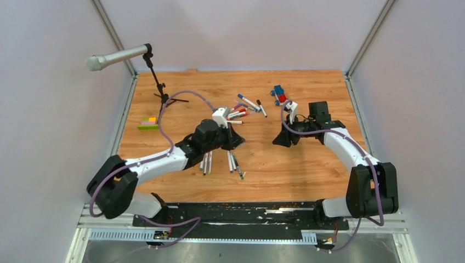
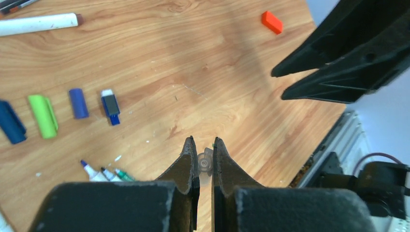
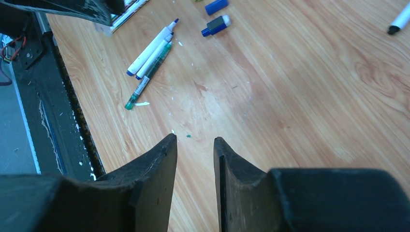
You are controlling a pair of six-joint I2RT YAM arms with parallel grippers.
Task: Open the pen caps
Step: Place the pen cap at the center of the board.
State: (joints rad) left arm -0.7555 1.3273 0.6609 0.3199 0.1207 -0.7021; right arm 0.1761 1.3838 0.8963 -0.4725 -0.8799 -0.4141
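Observation:
My left gripper (image 2: 203, 140) is shut on a pale, clear round piece (image 2: 206, 163) seen end-on, apparently the end of a pen. My right gripper (image 3: 195, 137) stands open over bare wood with nothing between its fingers. From above, the left gripper (image 1: 233, 139) and the right gripper (image 1: 279, 139) face each other a short way apart. Loose pen caps lie on the wood: dark blue (image 2: 10, 128), green (image 2: 42, 116), blue (image 2: 78, 103) and blue-and-black (image 2: 110, 107). Three uncapped pens (image 3: 150, 53) lie side by side. More pens (image 1: 247, 107) are piled at the back.
An orange block (image 2: 272, 22) lies off to one side. A blue-and-red toy car (image 1: 279, 94) sits at the back, a green-yellow brick bar (image 1: 148, 124) at the left, beside a microphone stand (image 1: 159, 90). Further pens (image 1: 207, 163) lie under the left arm. The table's near edge (image 3: 72, 121) is close.

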